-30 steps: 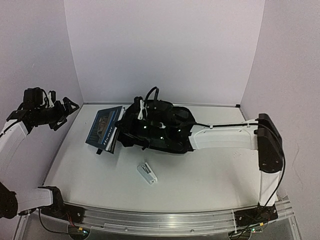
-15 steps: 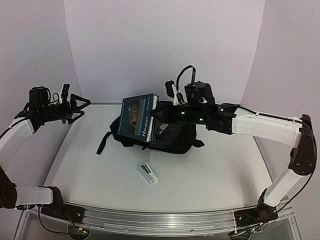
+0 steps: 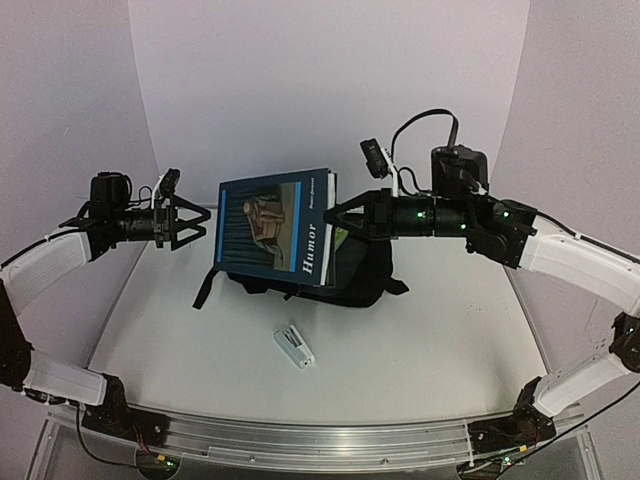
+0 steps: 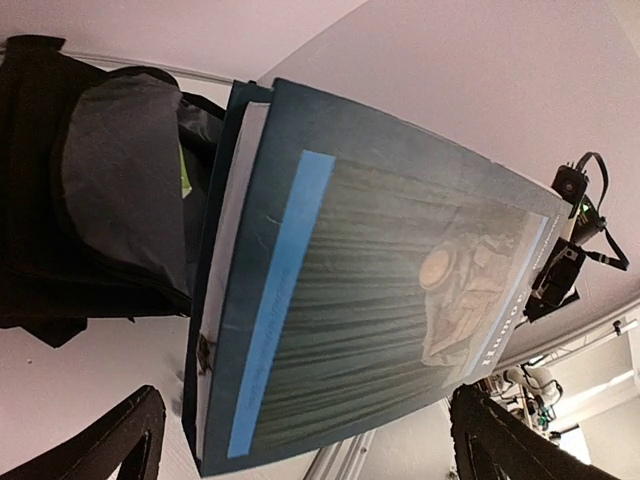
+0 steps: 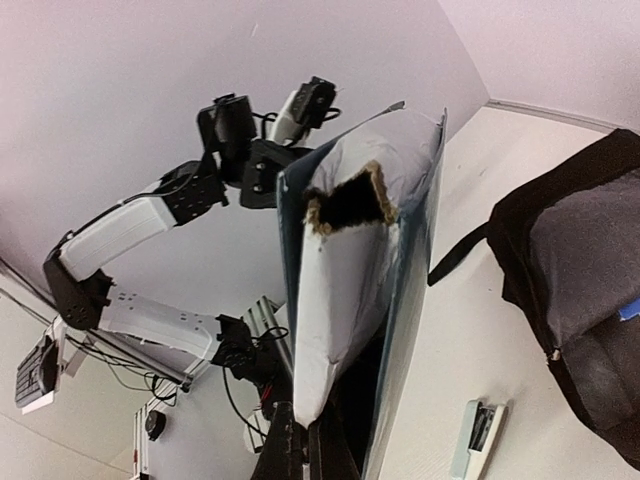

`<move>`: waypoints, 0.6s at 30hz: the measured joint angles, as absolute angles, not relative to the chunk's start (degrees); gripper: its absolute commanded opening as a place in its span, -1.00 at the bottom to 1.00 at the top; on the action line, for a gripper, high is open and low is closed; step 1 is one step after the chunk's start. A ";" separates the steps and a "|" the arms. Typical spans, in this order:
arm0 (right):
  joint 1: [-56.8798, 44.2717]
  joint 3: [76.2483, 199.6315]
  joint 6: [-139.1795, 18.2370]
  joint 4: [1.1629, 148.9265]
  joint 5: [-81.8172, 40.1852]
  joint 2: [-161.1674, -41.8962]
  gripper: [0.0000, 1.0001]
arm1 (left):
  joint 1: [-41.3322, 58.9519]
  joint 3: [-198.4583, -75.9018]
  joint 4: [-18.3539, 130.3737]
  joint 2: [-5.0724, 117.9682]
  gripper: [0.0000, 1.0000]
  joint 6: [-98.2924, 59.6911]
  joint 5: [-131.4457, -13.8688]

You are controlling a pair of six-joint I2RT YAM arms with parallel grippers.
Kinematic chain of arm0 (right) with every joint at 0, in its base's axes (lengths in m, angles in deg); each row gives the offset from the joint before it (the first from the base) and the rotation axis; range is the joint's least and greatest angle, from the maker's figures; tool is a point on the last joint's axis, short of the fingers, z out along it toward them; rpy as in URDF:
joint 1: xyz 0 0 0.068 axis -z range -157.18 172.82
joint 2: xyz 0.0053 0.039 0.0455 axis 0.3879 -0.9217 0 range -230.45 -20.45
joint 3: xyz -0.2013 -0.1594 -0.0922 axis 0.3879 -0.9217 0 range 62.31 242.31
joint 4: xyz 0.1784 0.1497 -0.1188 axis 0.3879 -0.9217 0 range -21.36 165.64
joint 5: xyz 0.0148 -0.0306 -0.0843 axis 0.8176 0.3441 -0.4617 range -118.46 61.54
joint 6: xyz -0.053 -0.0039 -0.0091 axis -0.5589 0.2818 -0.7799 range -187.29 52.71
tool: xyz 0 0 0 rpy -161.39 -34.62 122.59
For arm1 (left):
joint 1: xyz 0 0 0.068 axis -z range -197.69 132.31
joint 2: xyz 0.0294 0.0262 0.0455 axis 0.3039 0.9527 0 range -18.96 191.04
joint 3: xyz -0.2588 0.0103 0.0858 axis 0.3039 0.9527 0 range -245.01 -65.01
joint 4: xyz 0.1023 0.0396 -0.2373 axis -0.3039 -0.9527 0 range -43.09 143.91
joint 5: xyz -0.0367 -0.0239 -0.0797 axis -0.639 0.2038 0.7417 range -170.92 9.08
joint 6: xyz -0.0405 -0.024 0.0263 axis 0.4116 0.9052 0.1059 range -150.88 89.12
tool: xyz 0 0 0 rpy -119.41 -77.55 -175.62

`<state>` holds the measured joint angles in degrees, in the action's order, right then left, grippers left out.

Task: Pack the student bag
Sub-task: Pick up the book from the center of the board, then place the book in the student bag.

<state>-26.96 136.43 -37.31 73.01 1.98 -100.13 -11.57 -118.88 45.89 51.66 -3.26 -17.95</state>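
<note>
Holding a blue book [image 3: 270, 230] upright off the worktop [image 3: 430, 340]: right gripper [image 3: 335, 224] is clamped on its right edge, centre of the top view, with the cover title "Humor" readable. Right wrist view shows the book end-on, with a ragged hole in the white page block. Left gripper [image 3: 200, 224] hangs at left of frame, jaws spread wide, nothing in them, pointed at the book and apart from it. Student bag [image 3: 365, 275] lies on the worktop at centre, behind and below the book, partly hidden by it. Can't tell if they touch. Small white stapler [image 3: 294, 347] lies lower in frame, apart from the bag.
</note>
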 measured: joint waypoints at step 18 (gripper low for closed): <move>-26.72 135.03 -35.74 76.81 13.10 -98.15 -1.00 | -6.43 -121.97 46.48 53.74 0.26 -5.39 -5.51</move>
